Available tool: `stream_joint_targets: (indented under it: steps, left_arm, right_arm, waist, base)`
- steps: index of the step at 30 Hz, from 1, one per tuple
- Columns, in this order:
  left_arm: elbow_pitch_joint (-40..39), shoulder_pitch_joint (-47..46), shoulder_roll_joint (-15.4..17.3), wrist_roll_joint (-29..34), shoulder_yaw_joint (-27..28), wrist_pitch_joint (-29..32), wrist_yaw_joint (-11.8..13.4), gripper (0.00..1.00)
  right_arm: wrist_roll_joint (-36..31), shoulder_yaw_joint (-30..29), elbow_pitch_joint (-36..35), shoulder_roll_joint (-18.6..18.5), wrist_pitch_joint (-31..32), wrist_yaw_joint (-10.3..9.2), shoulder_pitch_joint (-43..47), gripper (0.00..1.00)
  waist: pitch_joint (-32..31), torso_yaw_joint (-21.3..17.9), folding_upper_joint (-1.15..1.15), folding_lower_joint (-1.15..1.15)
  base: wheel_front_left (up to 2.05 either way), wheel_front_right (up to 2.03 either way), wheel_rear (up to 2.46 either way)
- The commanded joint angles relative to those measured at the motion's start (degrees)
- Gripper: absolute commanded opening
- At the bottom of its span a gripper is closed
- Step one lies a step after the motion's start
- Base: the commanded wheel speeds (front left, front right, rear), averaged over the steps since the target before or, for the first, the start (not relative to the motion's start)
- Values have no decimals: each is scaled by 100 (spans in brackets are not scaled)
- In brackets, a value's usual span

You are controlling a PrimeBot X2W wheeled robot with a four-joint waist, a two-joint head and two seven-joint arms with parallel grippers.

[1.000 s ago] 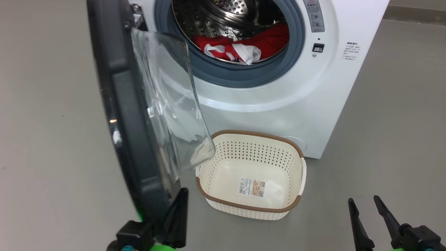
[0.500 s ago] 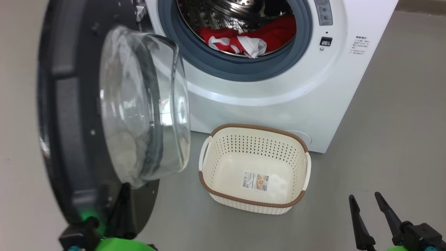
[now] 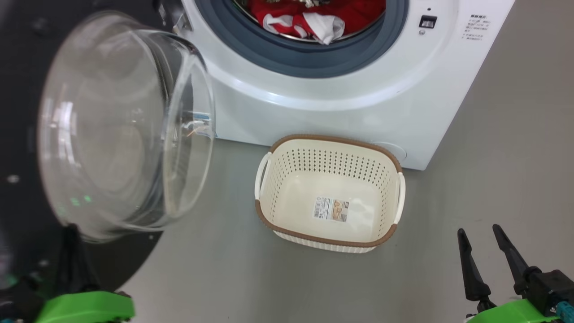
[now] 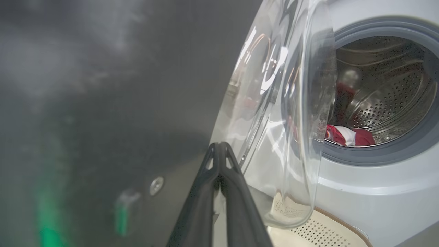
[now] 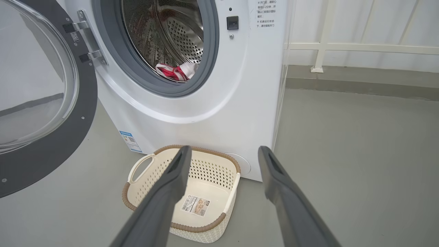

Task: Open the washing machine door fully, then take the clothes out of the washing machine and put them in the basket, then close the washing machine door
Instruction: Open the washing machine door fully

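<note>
One washing machine door [image 3: 20, 112] stands wide open on the one washing machine [image 3: 323, 98], and the left gripper [image 4: 219, 148] has its two fingers pinched tip to tip at the dark rim beside the glass bowl [image 3: 121, 130]. One red-and-white heap of clothes [image 3: 314, 13] lies in the drum [image 5: 178, 41]; I can't count the garments. One basket [image 3: 332, 140] sits on the floor [image 3: 493, 157] just in front of the machine, and the right gripper [image 3: 479, 229] is off to its right, two fingers spread, holding nothing.
</note>
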Motion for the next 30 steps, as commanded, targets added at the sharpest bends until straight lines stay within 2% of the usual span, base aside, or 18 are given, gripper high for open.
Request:
stream_joint_targets:
  steps: [1, 15, 25, 30]
  left_arm:
    - [-18, -340, 151, 100, 492, -50, -66, 0]
    - [682, -861, -67, 616, 2026, -51, -719, 0]
    - [952, -1050, -225, 965, 2789, -51, -1080, 0]
    - [1008, -1098, -337, 1232, 2951, -51, -1257, 0]
  right_arm:
    - [-25, 111, -162, -92, -37, 28, -209, 100]
    - [-25, 89, -201, -213, -37, 28, -442, 100]
    - [-43, 85, -190, -217, -37, 28, -473, 100]
    - [-44, 102, -175, -210, -37, 28, -490, 100]
  waist:
    - [151, 20, 0, 0]
    - [459, 7, 0, 0]
    - [448, 10, 0, 0]
    - [412, 6, 0, 0]
  base:
    - [0, 0, 0]
    - [0, 0, 0]
    - [0, 0, 0]
    - [0, 0, 0]
